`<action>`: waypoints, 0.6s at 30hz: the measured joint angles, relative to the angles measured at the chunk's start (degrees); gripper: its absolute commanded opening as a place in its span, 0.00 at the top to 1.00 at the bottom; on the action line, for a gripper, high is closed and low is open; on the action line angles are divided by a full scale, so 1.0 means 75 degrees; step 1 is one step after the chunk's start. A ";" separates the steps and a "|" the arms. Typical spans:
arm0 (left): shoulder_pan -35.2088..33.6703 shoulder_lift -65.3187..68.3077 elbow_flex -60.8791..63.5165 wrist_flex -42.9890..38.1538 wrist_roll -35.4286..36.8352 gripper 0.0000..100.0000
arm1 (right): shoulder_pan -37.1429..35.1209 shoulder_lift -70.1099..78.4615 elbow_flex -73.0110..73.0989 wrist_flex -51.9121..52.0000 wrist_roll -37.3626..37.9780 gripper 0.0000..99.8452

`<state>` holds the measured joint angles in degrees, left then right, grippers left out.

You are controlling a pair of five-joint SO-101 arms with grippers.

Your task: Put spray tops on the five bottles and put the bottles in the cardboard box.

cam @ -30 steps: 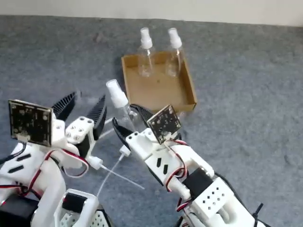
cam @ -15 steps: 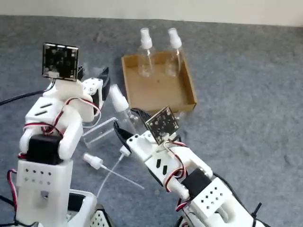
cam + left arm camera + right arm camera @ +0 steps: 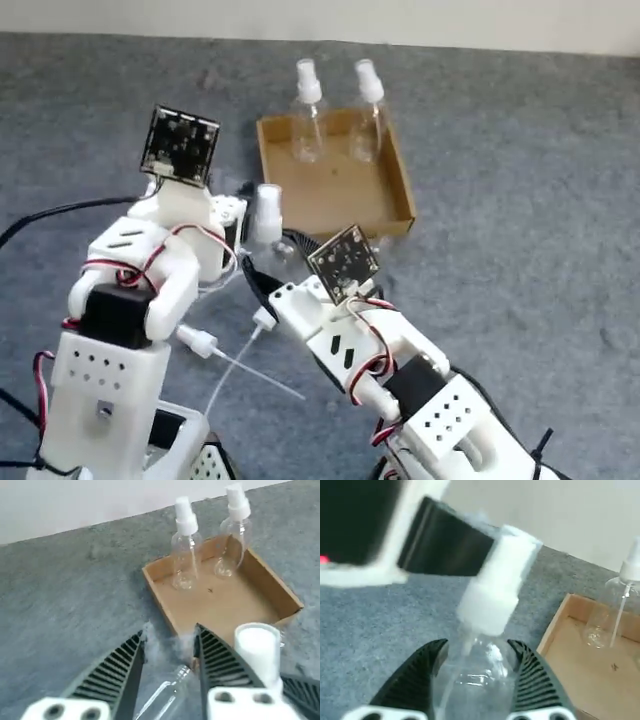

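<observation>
On grey carpet (image 3: 520,200), right jaws hold a bottle (image 3: 479,680) by the cardboard box (image 3: 402,180).

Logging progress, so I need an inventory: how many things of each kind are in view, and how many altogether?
Bottles with spray tops: 3
Bottles without a top: 2
Loose spray tops: 2
Cardboard box: 1
Total: 8

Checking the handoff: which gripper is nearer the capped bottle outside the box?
Right. The right gripper has its jaws shut on the bottle, holding it upright. The left gripper is open beside its spray top, which sits outside the jaws.
</observation>
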<state>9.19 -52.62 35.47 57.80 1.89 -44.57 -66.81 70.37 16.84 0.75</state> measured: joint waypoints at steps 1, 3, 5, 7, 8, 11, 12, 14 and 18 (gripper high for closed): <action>0.0047 -0.0082 0.0035 0.0012 0.0000 0.86 | 0.0000 0.0000 0.0000 0.0000 0.0000 1.00; 0.0141 -0.0375 0.0176 0.0023 -0.0012 0.86 | 0.0012 0.0000 0.0000 0.0000 0.0000 1.00; 0.0164 -0.0785 0.0270 0.0035 -0.0035 0.86 | 0.0035 0.0000 0.0000 0.0000 0.0000 1.00; 0.0164 -0.1254 0.0270 0.0047 -0.0070 0.86 | 0.0035 0.0000 -0.0012 0.0000 0.0000 1.00; 0.0082 -0.1477 0.0270 0.0047 -0.0129 0.86 | 0.0035 0.0000 -0.0012 0.0000 0.0000 1.00; -0.0387 -0.1770 0.0176 0.0047 -0.0164 0.86 | 0.0035 0.0000 -0.0012 0.0000 0.0012 1.00; -0.0434 -0.1723 0.0082 0.0047 -0.0164 0.86 | 0.0035 0.0000 -0.0012 0.0000 0.0023 1.00; -0.0481 -0.1500 -0.0141 0.0047 -0.0164 0.86 | 0.0035 0.0000 -0.0012 0.0000 0.0047 1.00; -0.0481 -0.0598 -0.0656 -0.0305 -0.0059 0.86 | 0.0035 0.0000 -0.0012 0.0000 0.0047 1.00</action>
<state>5.58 -57.10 30.55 55.52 1.45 -44.31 -66.81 70.29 16.84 1.10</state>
